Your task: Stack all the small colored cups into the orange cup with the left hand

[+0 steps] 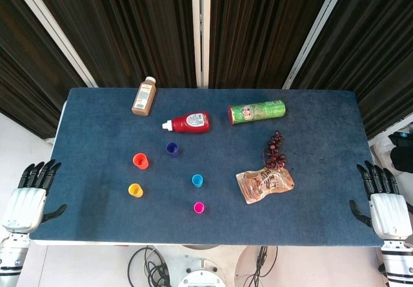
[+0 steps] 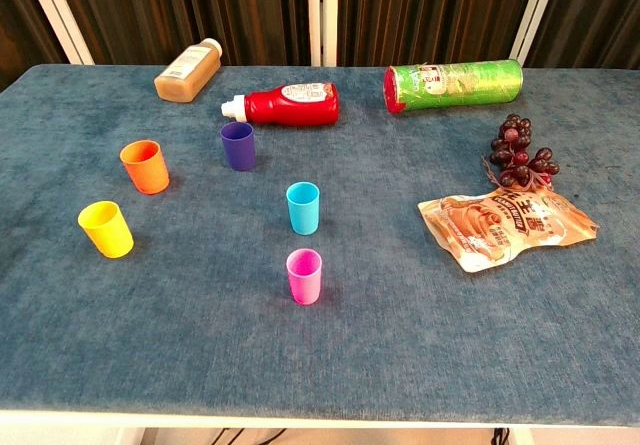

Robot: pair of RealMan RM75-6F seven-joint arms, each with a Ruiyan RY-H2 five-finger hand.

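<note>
Several small cups stand upright and apart on the blue table (image 1: 97, 126). The orange cup (image 1: 140, 160) (image 2: 145, 165) is at the left. A yellow cup (image 1: 135, 189) (image 2: 106, 228) stands nearer the front, a purple cup (image 1: 171, 148) (image 2: 237, 145) further back. A light blue cup (image 1: 197, 180) (image 2: 303, 207) and a pink cup (image 1: 199, 207) (image 2: 304, 275) sit near the middle. My left hand (image 1: 29, 193) hangs off the table's left edge, fingers apart and empty. My right hand (image 1: 384, 200) is off the right edge, also empty. The chest view shows neither hand.
Along the back lie a brown bottle (image 1: 144, 97), a red ketchup bottle (image 1: 188, 122) and a green chip can (image 1: 257, 112). A bunch of dark grapes (image 1: 275, 149) and a snack bag (image 1: 264, 184) lie at the right.
</note>
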